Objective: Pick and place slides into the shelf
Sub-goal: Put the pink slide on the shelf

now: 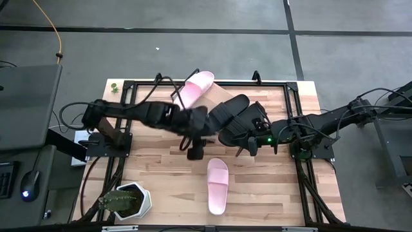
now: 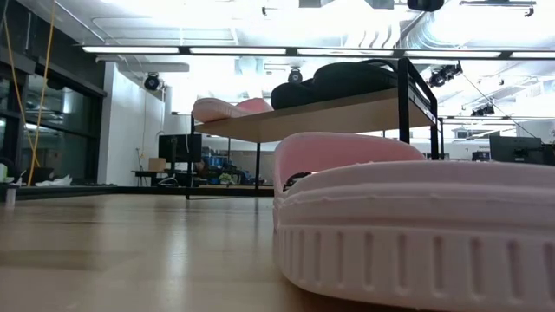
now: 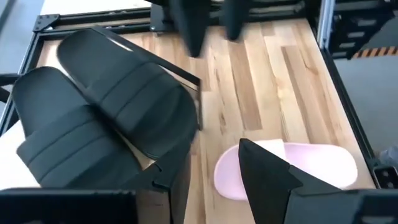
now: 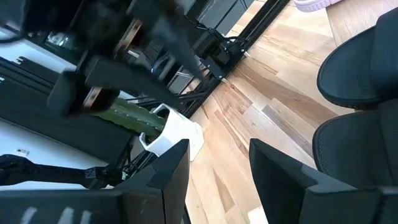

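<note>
The shelf (image 1: pixel 223 95) stands at the table's far middle. On its slanted board lie one pale pink slide (image 1: pixel 196 87) and two black slides (image 1: pixel 232 109) (image 1: pixel 250 124) side by side, soles down. The second pink slide (image 1: pixel 217 185) lies flat on the tabletop near the near edge, and it fills the foreground of the low view (image 2: pixel 416 230). My left gripper (image 1: pixel 196 153) is open, just in front of the shelf's near edge and above the table, with the loose pink slide (image 3: pixel 298 165) below its fingers and nearer the near edge. My right gripper (image 1: pixel 248 149) is open beside the black slides (image 4: pixel 357 68).
A cactus in a white pot (image 1: pixel 125 200) stands at the table's near left corner. A black metal frame (image 1: pixel 293 84) runs around the tabletop. Bare wood lies left and right of the loose pink slide.
</note>
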### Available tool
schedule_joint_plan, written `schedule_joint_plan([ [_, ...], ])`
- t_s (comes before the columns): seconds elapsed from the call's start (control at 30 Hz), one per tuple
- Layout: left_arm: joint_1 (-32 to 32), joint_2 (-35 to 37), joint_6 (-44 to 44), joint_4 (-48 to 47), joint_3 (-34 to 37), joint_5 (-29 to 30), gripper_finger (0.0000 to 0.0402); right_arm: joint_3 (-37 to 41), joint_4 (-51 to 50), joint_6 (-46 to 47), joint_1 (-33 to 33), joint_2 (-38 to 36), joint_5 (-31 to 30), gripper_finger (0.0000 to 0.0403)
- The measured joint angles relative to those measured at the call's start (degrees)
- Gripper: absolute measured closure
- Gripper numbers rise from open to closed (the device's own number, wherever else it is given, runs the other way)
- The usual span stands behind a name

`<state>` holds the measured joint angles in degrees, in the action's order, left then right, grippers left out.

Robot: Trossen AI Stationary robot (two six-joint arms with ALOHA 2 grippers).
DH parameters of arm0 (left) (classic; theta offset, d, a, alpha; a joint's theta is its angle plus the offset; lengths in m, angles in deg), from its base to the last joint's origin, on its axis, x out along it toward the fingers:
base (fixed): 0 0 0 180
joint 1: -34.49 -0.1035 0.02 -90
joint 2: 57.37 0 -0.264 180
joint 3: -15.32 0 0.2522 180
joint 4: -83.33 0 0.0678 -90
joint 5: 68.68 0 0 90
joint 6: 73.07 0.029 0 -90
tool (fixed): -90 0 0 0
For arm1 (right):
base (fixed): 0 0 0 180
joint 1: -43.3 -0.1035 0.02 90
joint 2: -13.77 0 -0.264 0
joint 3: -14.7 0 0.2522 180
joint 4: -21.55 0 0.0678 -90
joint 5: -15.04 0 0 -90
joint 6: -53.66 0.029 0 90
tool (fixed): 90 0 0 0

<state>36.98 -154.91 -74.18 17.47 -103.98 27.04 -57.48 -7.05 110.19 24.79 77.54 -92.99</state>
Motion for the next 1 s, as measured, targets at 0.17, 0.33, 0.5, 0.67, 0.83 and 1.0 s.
schedule_joint_plan([
  [0.17,5.4,0.0,-2.3,-0.9,0.0,5.7,0.0279,0.0,-0.1,0.0,0.0,0.0,0.0,0.0244],
  [0.33,9.6,0.0,-5.3,-0.9,0.0,8.8,0.0279,0.0,-0.8,0.0,0.1,0.0,0.0,0.0244],
  [0.5,13.2,-1.7,-7.1,-1.1,0.1,10.8,0.0279,0.0,-0.9,0.0,0.1,0.0,0.0,0.0244],
  [0.67,15.9,-4.8,-7.1,-0.4,0.1,11.2,0.0279,0.0,-1.2,0.0,0.1,0.0,0.0,0.0244],
  [0.83,18.5,-8.2,-7.3,0.1,0.1,11.9,0.0273,0.0,-1.5,0.0,0.1,0.0,0.9,0.0244],
  [1.0,21.1,-11.6,-7.2,-0.2,0.1,13.9,0.0243,0.0,-2.4,0.0,0.1,0.0,3.1,0.0244],
])
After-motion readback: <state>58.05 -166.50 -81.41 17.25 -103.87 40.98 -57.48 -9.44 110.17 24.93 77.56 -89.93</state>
